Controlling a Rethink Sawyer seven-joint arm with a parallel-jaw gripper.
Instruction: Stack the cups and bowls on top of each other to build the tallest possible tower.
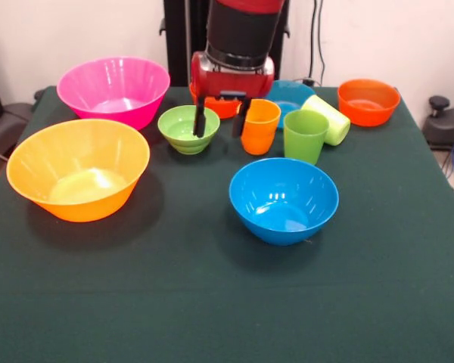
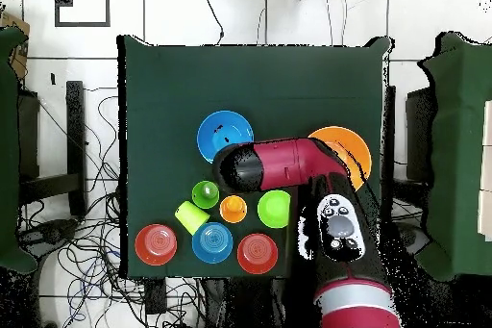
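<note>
My gripper (image 1: 220, 121) is open and empty, well above the table, in front of the small green bowl (image 1: 188, 130) and the upright orange cup (image 1: 259, 125). One finger (image 1: 200, 119) hangs above and in front of the green bowl. The green cup (image 1: 305, 136) stands upright; the lime-yellow cup (image 1: 327, 119) lies on its side behind it. The pink bowl (image 1: 113, 91), yellow-orange bowl (image 1: 78, 168) and medium blue bowl (image 1: 284, 199) stand apart, nothing stacked. A small orange bowl (image 1: 368, 101), small blue bowl (image 1: 290, 94) and another orange bowl (image 1: 223, 108) sit at the far side.
In the overhead view the arm (image 2: 288, 163) covers the pink bowl and part of the yellow-orange bowl (image 2: 351, 146). The dark green tablecloth (image 1: 212, 302) covers the table. Chairs and cables lie around the table.
</note>
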